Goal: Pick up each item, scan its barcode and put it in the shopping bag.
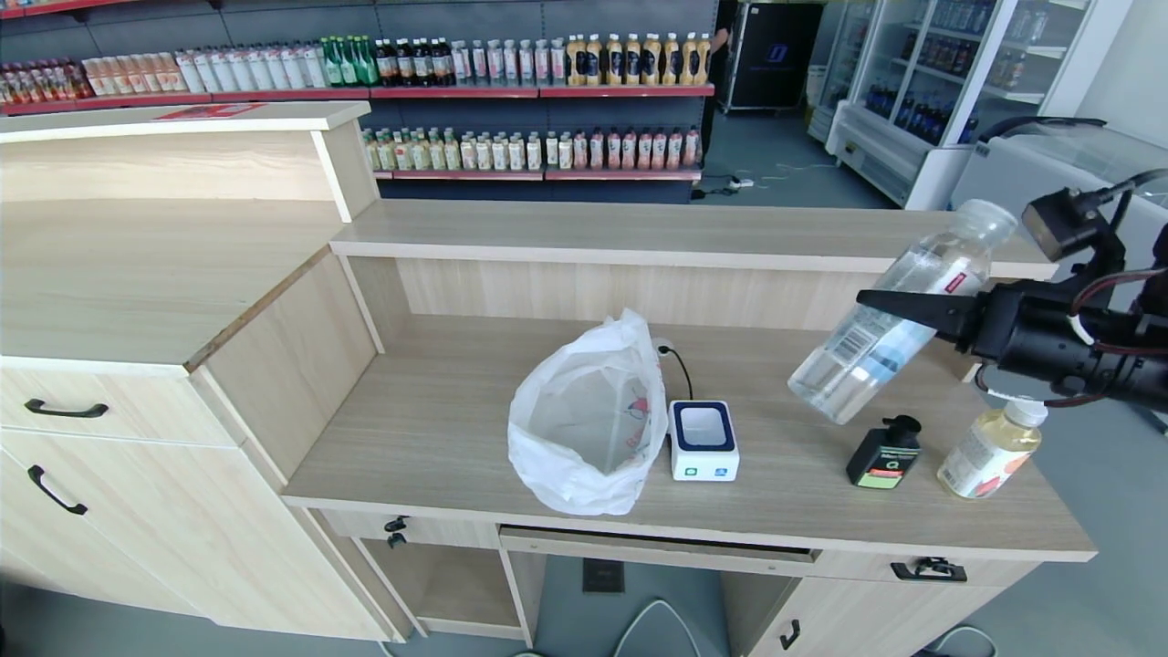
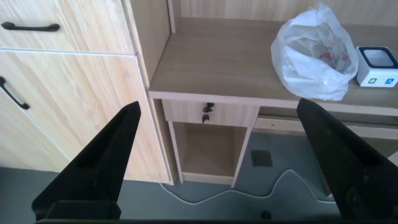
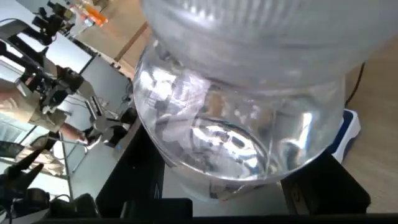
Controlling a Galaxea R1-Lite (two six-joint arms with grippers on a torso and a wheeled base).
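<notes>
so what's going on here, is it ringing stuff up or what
The robot is working a checkout counter. Its right pincer is shut on a clear bottle, held tilted in the air to the right of the scanner, which sits beside the open shopping bag. The bag looks empty. A small black bottle and a yellowish bottle stand on the counter below the arm. The left pincer hangs open, low in front of the counter, holding nothing.

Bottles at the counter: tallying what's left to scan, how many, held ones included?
3: a clear bottle tilted in the right claw; a small black bottle and a yellow bottle standing at the counter right end. The bag may hide more.
</notes>
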